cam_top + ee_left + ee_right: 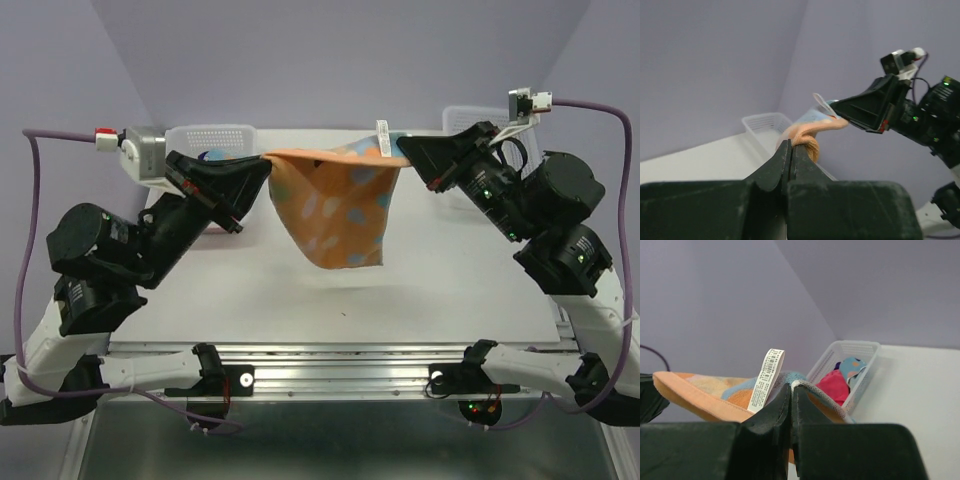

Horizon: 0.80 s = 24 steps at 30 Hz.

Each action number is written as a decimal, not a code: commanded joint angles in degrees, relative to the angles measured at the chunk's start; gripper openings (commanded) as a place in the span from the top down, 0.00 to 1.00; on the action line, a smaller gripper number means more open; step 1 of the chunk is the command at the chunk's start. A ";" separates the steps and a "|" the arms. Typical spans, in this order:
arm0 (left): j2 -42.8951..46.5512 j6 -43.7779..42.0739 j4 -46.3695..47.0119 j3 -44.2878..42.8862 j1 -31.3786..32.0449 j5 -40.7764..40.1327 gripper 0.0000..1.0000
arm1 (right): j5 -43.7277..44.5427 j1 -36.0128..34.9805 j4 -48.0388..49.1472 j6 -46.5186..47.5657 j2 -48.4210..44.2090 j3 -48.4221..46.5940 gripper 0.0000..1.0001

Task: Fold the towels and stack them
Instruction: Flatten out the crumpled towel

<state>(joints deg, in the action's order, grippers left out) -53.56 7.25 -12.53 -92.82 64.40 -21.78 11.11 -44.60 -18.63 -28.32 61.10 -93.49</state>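
Low in the top view, the white bench [450,300] spreads out ahead of the two arms. Above it, the left gripper [266,168] and the right gripper [406,152] each pinch one upper corner of the orange-and-blue towel [335,215], with the jaws closed tight on the cloth. Stretched between them, the towel hangs in the air over the bench, its lower part drooping to a blunt end. A white tag [382,135] stands up from the top edge just beside the right gripper. Farther back, a white basket [850,352] at the left rear holds the pink towel [832,385] and a blue patterned cloth [852,365]. A second basket [465,115] stands at the right rear.
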 commanded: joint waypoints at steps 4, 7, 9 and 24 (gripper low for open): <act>3.90 3.03 6.20 4.21 -0.07 18.43 1.00 | -17.35 0.30 1.05 -6.84 -6.08 5.25 0.99; 3.99 4.26 6.21 4.92 -0.07 19.58 1.00 | -17.18 0.30 0.70 -8.24 -8.19 7.44 0.99; 4.34 4.53 6.29 6.06 -0.07 19.06 1.00 | -16.83 0.30 0.97 -9.21 -9.76 9.98 0.99; 1.00 -0.31 14.46 19.87 -5.85 -9.87 1.00 | 19.89 0.30 6.76 -2.45 -6.97 22.74 0.99</act>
<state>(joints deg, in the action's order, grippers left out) -50.92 9.23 -5.04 -73.78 62.87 -23.81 15.81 -44.60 -18.15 -34.52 50.37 -72.20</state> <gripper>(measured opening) 0.037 0.045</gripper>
